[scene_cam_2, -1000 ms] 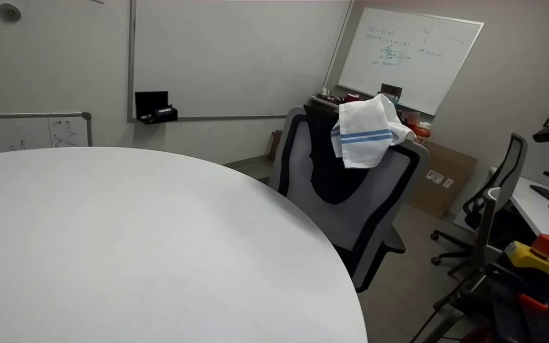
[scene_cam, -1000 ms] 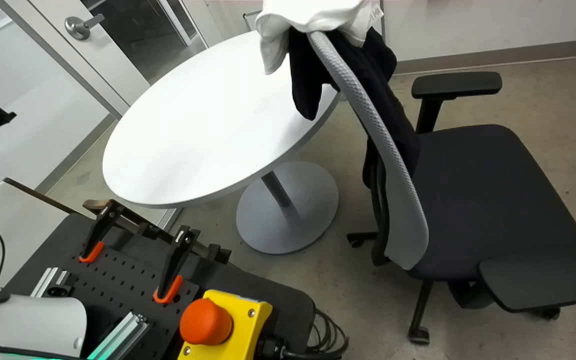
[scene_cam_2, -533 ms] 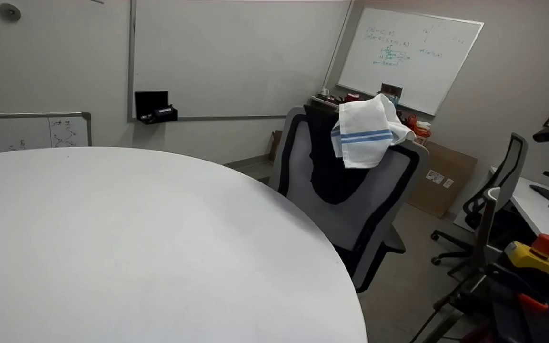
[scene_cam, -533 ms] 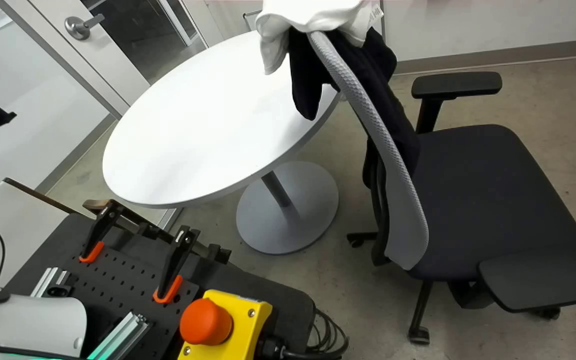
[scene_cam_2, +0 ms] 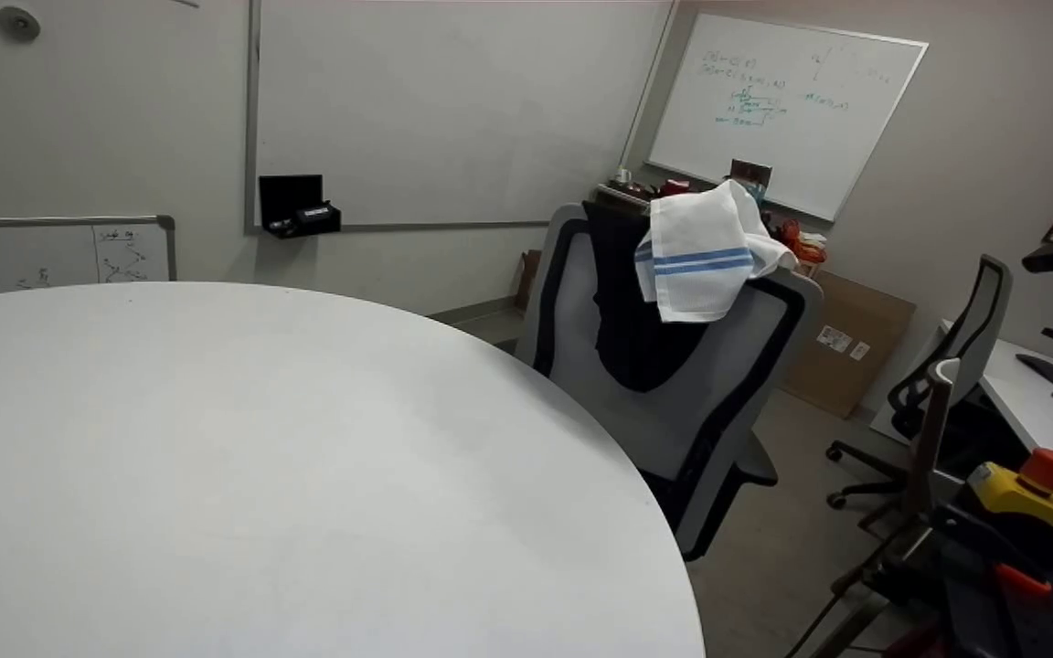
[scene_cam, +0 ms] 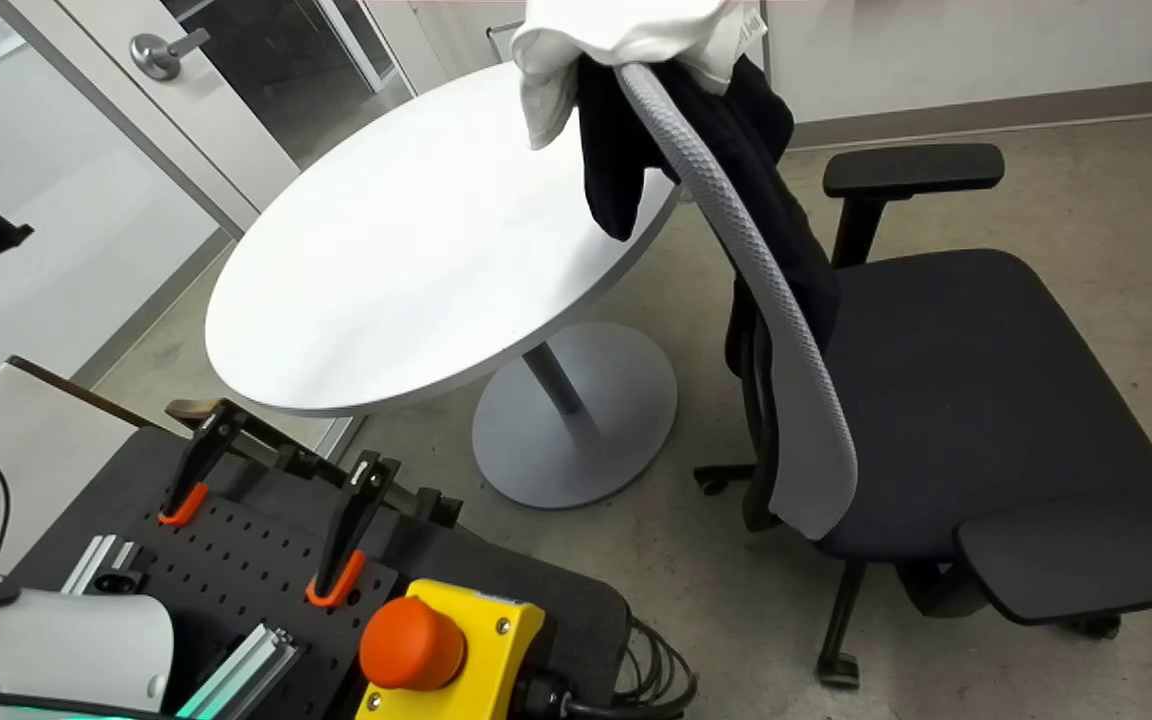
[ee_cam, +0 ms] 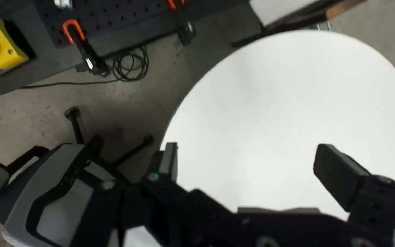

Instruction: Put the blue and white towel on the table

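The white towel with blue stripes (scene_cam_2: 700, 256) hangs over the top of a grey chair back, on a black cloth. In an exterior view only its white side (scene_cam: 626, 35) shows, cut by the top edge. The round white table (scene_cam: 406, 250) stands beside the chair; it also shows in an exterior view (scene_cam_2: 289, 475) and in the wrist view (ee_cam: 286, 96). My gripper (ee_cam: 247, 145) is open with nothing between its fingers, which show against the tabletop. It is out of both exterior views. A pale patch low in the wrist view may be towel or table; I cannot tell.
The grey chair (scene_cam: 816, 440) with the black cloth (scene_cam_2: 636, 329) stands close to the table edge; its back shows in the wrist view (ee_cam: 63, 206). A dark cart (scene_cam: 496, 560) carries clamps (scene_cam: 351, 530) and a yellow box with a red button (scene_cam: 456, 650).
A small dark shape has appeared at the upper right edge of an exterior view; I cannot tell what it is. The towel, chair and table have not moved.
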`<state>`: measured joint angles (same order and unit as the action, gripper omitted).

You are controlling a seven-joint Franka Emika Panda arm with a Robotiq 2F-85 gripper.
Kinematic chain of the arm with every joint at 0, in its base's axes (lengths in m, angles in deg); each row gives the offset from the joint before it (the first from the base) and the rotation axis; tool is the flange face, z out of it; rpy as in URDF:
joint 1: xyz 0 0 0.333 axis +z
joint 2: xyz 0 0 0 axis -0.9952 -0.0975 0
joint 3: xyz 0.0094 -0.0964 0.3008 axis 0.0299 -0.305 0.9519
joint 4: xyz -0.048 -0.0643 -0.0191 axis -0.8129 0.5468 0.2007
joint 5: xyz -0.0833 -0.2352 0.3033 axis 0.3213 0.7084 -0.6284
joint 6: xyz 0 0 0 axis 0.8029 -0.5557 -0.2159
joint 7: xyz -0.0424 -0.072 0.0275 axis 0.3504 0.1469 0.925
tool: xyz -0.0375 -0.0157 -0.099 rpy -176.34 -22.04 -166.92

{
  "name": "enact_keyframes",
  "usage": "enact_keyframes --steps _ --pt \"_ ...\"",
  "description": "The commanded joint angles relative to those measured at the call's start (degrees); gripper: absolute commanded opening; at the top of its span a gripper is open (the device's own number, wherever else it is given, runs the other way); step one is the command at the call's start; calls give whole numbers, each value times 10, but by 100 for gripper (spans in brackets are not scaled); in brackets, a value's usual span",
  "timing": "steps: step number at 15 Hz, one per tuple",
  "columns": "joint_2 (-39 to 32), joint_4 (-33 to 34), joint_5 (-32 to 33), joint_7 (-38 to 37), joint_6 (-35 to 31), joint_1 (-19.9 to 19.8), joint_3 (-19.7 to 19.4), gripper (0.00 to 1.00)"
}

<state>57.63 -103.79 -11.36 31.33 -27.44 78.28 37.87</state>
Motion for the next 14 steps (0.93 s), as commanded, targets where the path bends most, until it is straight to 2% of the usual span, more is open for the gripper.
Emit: enact_keyframes --steps 1,4,7,11,14 --pt "-50 30 -25 -15 -104 -27 -17 100" --pt "-100 47 -32 -41 -209 -47 -27 100" --pt "-156 70 -27 -99 -287 -67 -29 100" --pt "-236 111 -22 -186 -364 -88 -30 100" --pt "-292 143 -13 -266 -384 -100 -32 100"
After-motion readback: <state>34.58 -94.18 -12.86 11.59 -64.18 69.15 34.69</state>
